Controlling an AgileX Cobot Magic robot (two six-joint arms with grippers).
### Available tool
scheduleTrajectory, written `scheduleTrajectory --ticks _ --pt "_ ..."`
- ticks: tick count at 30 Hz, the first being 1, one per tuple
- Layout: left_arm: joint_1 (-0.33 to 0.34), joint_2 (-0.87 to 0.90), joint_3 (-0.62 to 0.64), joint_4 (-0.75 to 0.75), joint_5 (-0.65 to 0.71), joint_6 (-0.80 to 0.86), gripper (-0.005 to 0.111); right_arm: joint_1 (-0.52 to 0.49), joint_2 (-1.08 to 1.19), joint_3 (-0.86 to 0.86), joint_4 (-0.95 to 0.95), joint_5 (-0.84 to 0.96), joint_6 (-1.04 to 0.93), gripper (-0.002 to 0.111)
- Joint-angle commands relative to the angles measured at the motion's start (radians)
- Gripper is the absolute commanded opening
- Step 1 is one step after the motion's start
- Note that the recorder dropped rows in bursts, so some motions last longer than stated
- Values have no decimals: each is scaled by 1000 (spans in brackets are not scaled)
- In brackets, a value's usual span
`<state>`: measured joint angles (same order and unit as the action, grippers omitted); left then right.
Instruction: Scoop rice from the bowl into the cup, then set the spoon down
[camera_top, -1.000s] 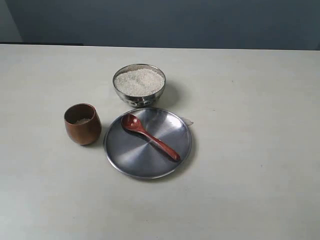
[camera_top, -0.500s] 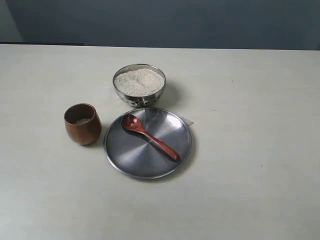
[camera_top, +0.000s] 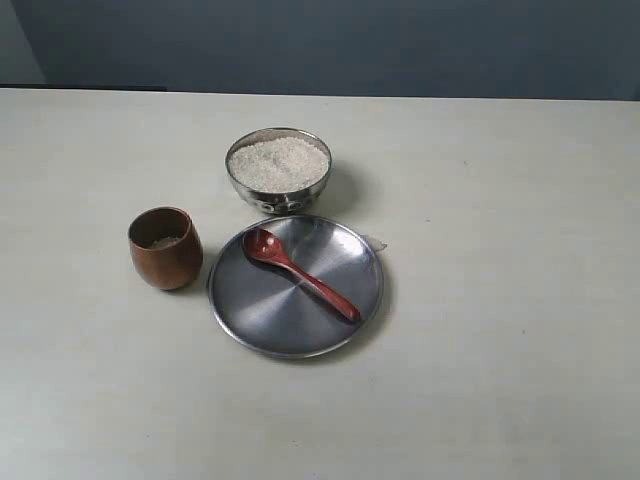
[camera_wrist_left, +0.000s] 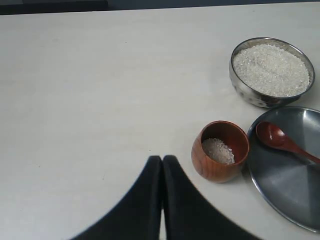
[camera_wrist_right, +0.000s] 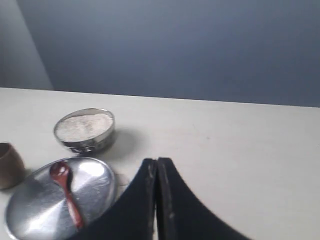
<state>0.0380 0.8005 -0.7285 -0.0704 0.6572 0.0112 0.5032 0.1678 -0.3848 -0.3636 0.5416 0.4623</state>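
Note:
The steel bowl (camera_top: 278, 171) stands at the back, heaped with white rice (camera_top: 278, 163). Left of the plate sits the brown wooden cup (camera_top: 164, 248) with a little rice in its bottom (camera_wrist_left: 218, 150). The reddish wooden spoon (camera_top: 300, 273) lies across the flat steel plate (camera_top: 260, 310), head toward the bowl. Neither arm shows in the exterior view. My left gripper (camera_wrist_left: 162, 159) is shut and empty, hanging back from the cup (camera_wrist_left: 220, 150). My right gripper (camera_wrist_right: 157, 161) is shut too, empty, off to the side of the plate (camera_wrist_right: 40, 200) and bowl (camera_wrist_right: 85, 129).
A pale table (camera_top: 500, 300) carries everything; a dark wall runs behind its far edge. A small whitish speck (camera_top: 376, 242) lies by the plate's right rim.

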Motion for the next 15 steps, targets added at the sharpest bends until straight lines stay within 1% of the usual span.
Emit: scheduleTrajectory --ticks 1,7,9,13,14,15 --pt "2 2 1 6 -4 -2 0 -5 -3 61 167 -93 -140 0" --pt "2 2 1 6 -4 -2 0 -5 -3 71 198 -48 -140 0" --pt "2 2 1 6 -4 -2 0 -23 -19 71 200 -22 -140 0" --pt "2 2 1 6 -4 -2 0 -151 -157 71 205 3 -163 0" --pt "2 2 1 6 -4 -2 0 -199 -168 71 205 3 -183 0" --pt "2 2 1 6 -4 -2 0 -227 -168 71 205 1 -186 0"
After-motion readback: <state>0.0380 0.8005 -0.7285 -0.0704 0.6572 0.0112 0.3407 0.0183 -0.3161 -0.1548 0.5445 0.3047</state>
